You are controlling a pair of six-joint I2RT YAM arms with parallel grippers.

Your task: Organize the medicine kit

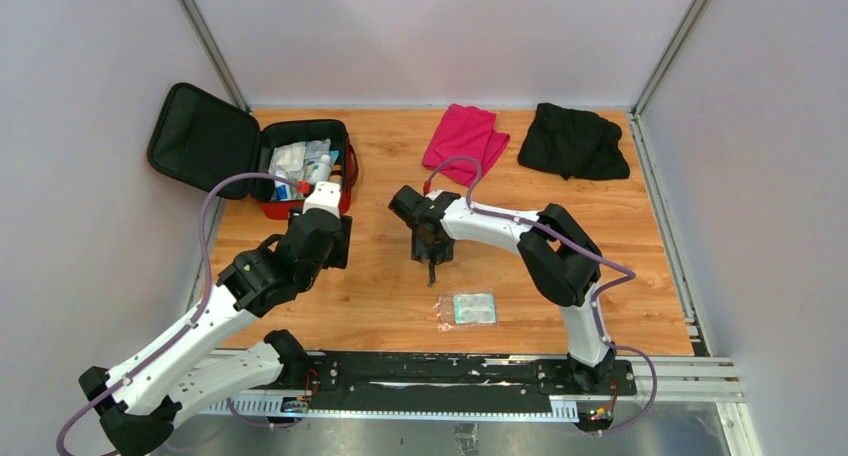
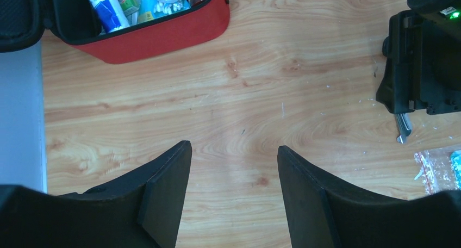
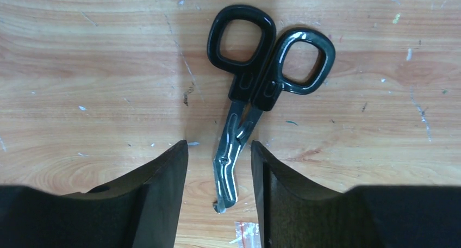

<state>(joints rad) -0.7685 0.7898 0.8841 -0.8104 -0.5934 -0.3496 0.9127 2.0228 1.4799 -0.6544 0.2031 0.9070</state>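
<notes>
The red medicine kit (image 1: 281, 211) lies open at the far left, its black-lined lid (image 1: 200, 141) tipped back past the table's left edge, with tubes and packets inside. My left gripper (image 1: 330, 244) hovers just in front of it, open and with nothing in it (image 2: 235, 147); the kit's red wall (image 2: 163, 33) shows at the upper left of the left wrist view. Black-handled scissors (image 3: 255, 85) lie flat mid-table. My right gripper (image 1: 432, 259) stands over them, open, with a gap on each side of the blades between its jaws (image 3: 219, 144).
A clear plastic bag with a green pad (image 1: 467, 309) lies near the front edge, just beyond the scissors' tip (image 3: 247, 231). A folded pink cloth (image 1: 465, 141) and a black cloth (image 1: 573, 141) lie at the back. Walls enclose the table on three sides.
</notes>
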